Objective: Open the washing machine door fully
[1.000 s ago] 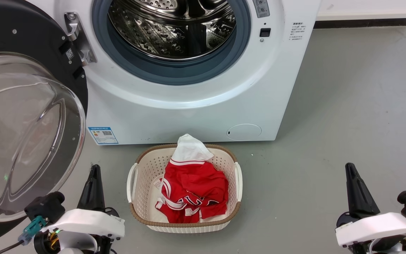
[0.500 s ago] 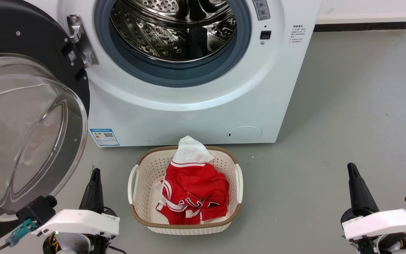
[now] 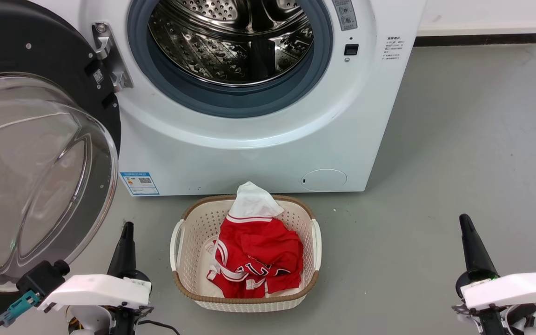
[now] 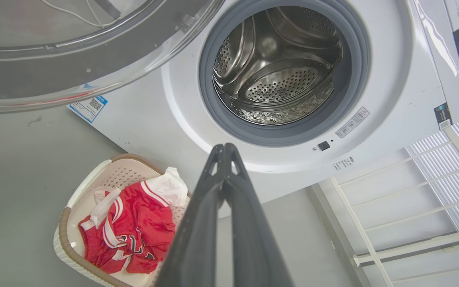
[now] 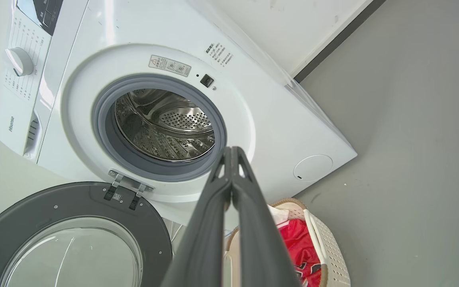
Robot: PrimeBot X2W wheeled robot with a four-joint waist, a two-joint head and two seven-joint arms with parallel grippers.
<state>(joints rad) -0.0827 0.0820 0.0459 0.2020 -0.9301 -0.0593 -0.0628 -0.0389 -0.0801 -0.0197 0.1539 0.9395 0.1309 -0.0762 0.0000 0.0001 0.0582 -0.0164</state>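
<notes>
both arms sit low at the bottom corners of the head view. the left fingers [image 3: 125, 242] and right fingers [image 3: 470, 242] point up toward the washing machine [image 3: 249, 153], each pair pressed together. "hisense" lettering [image 5: 11, 123] runs along the panel edge, and a blue qr sticker [image 3: 140, 183] sits low on the front's left. the washing machine door [image 3: 40, 51] stands swung out left of the drum, with the hinge [image 3: 110, 56] at its right edge and the glass bowl bulging toward the robot.

White shells [image 3: 96, 288], tapered black pincer fingers [image 3: 125, 246], 1 teal plug [image 3: 16, 307].
</notes>
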